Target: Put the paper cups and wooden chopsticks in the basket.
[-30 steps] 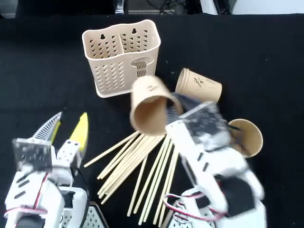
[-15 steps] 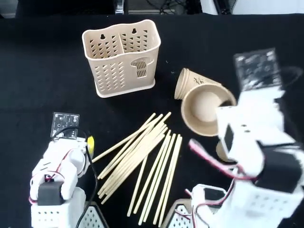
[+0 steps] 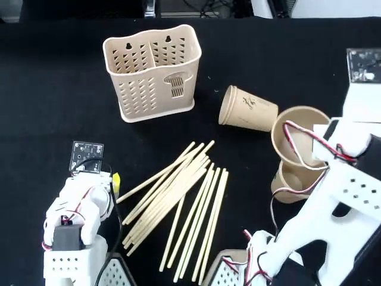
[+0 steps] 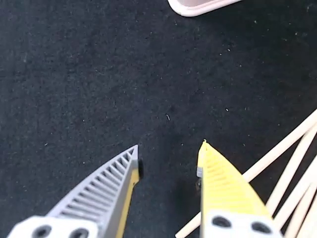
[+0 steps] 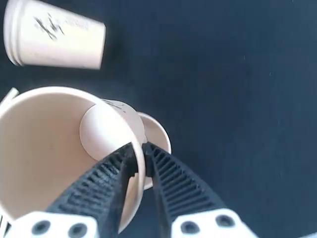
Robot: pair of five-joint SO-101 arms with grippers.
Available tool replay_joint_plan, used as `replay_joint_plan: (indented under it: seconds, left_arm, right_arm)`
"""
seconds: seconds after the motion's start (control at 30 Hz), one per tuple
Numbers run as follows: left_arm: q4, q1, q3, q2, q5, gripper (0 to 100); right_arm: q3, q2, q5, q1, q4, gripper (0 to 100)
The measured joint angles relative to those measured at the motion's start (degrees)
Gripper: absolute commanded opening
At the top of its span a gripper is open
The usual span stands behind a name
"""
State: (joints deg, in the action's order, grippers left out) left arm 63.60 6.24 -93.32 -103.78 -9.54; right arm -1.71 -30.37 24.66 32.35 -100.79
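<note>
The right pincer is pinching one wall of a paper cup close to the rim, one finger inside and one outside, so the whole cup is hanging off a single thin strip of paper. That is looking like the weak point: a hard squeeze could be creasing the wall, and a soft one could be letting the cup swivel or slide out on the way across. Just past the fingertips a second cup is lying partly under the held one, and I cannot tell whether the two are touching; if they are, lifting away could be dragging it along. Farther out from the pincer a third cup is lying on its side, roughly between the pincer and the basket, which is standing well apart on the black cloth. A low sweep could be knocking that cup into a roll. The basket's divided top is looking narrow for a cup, so the rim may be catching. The left pincer is hanging spread over the cloth, with the wooden chopsticks fanning out just beside its yellow finger, where a careless closing could be scattering them.
</note>
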Motion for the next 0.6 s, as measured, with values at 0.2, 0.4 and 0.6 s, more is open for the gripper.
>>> replay_joint_plan:
  seconds: [0.2, 0.4, 0.6]
  left_arm:
    - [0.0, 0.0, 0.0, 0.0, 0.0, 20]
    - [0.0, 0.0, 0.0, 0.0, 0.0, 20]
    - [0.0, 0.0, -0.26, 0.0, 0.0, 20]
  right_arm:
    - [11.16, 0.09, 0.97, 4.13, 7.12, 1.2]
    - [20.13, 0.09, 0.97, 5.19, 11.6, 1.2]
    - [20.4, 0.09, 0.97, 5.27, 11.6, 1.5]
